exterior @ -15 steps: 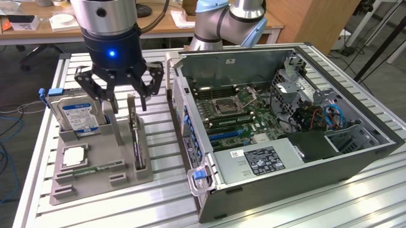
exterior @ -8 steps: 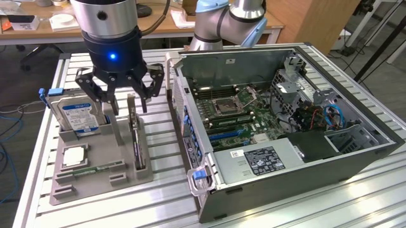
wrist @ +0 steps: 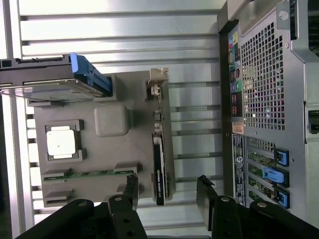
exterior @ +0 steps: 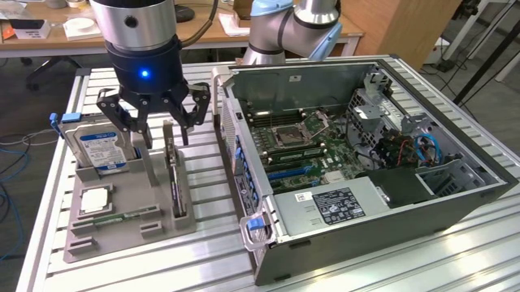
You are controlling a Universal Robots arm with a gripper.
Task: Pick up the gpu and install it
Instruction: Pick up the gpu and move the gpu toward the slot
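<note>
Near edge of the grey holder tray [exterior: 122,238] [wrist: 130,149] on the slatted counter [exterior: 203,267]: a memory stick [exterior: 126,215] standing on its long edge, with a processor chip [exterior: 96,199] just behind it. The gpu [exterior: 175,182] [wrist: 158,167] stands on edge, seated in the slot along the tray's side that faces the open computer case [exterior: 455,201]. Farther back, a hard drive [exterior: 101,149] stands upright at the tray's far corner. Above the gpu's far end hang the fingers [exterior: 192,109] [wrist: 205,191], spread wide and holding nothing, one to each side of the card's line. The case lies beside the tray, motherboard [exterior: 301,146] exposed.
</note>
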